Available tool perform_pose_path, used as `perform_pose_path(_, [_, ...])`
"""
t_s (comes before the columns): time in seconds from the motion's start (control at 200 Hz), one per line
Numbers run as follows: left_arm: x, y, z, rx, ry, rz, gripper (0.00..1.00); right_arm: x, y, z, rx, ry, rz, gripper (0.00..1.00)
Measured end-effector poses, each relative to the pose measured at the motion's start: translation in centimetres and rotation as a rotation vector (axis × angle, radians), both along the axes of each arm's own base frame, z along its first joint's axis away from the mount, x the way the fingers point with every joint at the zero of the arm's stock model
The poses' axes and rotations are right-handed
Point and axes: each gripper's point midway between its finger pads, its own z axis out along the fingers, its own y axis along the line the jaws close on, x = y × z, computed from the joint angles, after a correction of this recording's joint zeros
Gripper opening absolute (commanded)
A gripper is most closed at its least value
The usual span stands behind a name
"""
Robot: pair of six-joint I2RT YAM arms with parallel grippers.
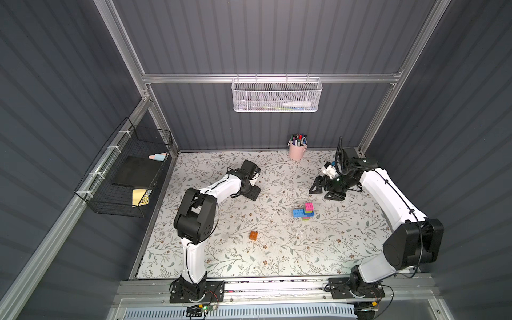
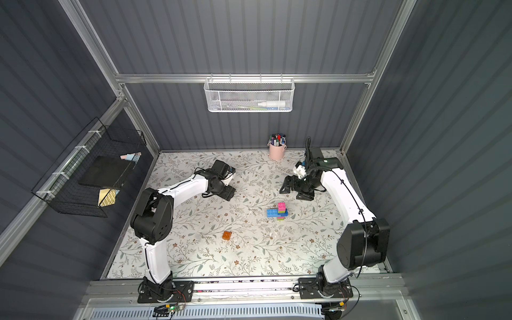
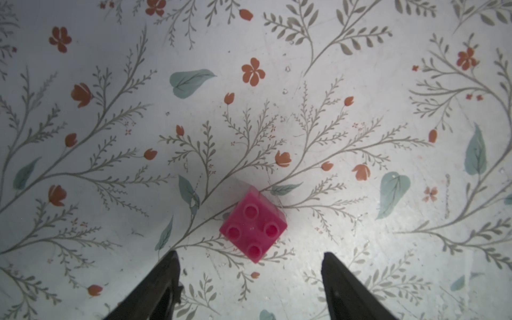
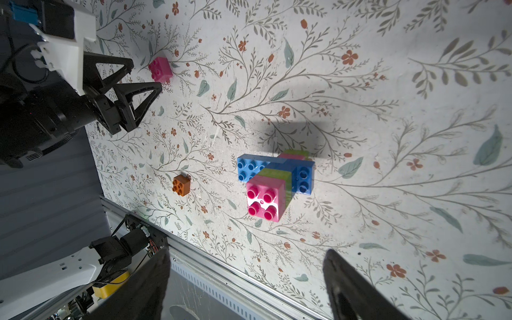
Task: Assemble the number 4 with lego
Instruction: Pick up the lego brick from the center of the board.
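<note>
- The bench [image 1: 277,257], covered in a floral pattern, carries all the lego; three separate lots are seen on it.
- The right gripper [image 4: 247,250] is held at the far right of the bench, well apart from every brick. Its jaws are spread and nothing is seen between them.
- The left gripper [image 4: 146,76] is held low at the far left-centre. Its jaws are also spread and empty, with a loose brick lying just beside the tips, not between them.
- The number 4 [image 1: 304,212] is found right of centre, between the two grippers and nearer than both. A long blue brick, a second blue piece, lime green and pink bricks are joined in it, with a pink brick topmost. The digit is judged to be largely built but not yet finished.
- The pink brick [image 3: 253,230] lies studs up, unattached, under the left wrist camera. It is judged to be the next piece to be grasped and carried right to the cluster.
- The orange brick [image 1: 253,235] lies alone near the middle, left of and nearer than the cluster, untouched. It is judged to be left for a later step.
</note>
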Motion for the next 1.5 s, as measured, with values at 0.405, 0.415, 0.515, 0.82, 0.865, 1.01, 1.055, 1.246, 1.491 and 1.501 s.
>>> perform_pose_path(0.405, [0.4,0.6,0.1,-0.056,0.009,0.288,0.70,0.1,0.0,-0.4,0.004,0.014,0.000,0.88])
perform_pose_path(0.415, [0.3,0.6,0.1,-0.056,0.010,0.289,0.70,0.1,0.0,-0.4,0.003,0.014,0.000,0.87])
perform_pose_path(0.515, [0.1,0.2,0.1,-0.055,0.011,0.314,0.68,0.1,0.0,-0.4,0.003,0.014,-0.001,0.88])
perform_pose_path(0.82, [1.1,-0.6,0.3,-0.045,0.007,0.383,0.57,0.2,-0.1,-0.4,0.003,0.013,-0.002,0.88])
perform_pose_path(0.865, [1.1,-0.5,0.1,-0.038,0.012,0.395,0.56,0.2,-0.1,-0.4,0.004,0.013,-0.003,0.88])
perform_pose_path(1.01, [0.8,-0.1,-0.5,-0.021,0.033,0.425,0.53,0.2,-0.2,-0.3,0.006,0.011,-0.003,0.88])
perform_pose_path(1.055, [0.7,0.0,-0.6,-0.019,0.040,0.432,0.52,0.2,-0.3,-0.4,0.006,0.011,-0.004,0.88])
perform_pose_path(1.246, [0.9,-0.2,-0.8,-0.029,0.050,0.467,0.50,0.0,-0.3,-0.8,0.008,0.026,-0.005,0.89])
perform_pose_path(1.491, [1.1,-0.5,-1.5,-0.037,0.075,0.498,0.45,-0.1,-0.4,-0.8,0.011,0.027,-0.005,0.89])
perform_pose_path(1.501, [1.1,-0.5,-1.5,-0.037,0.077,0.501,0.45,-0.1,-0.5,-0.9,0.012,0.027,-0.006,0.89])
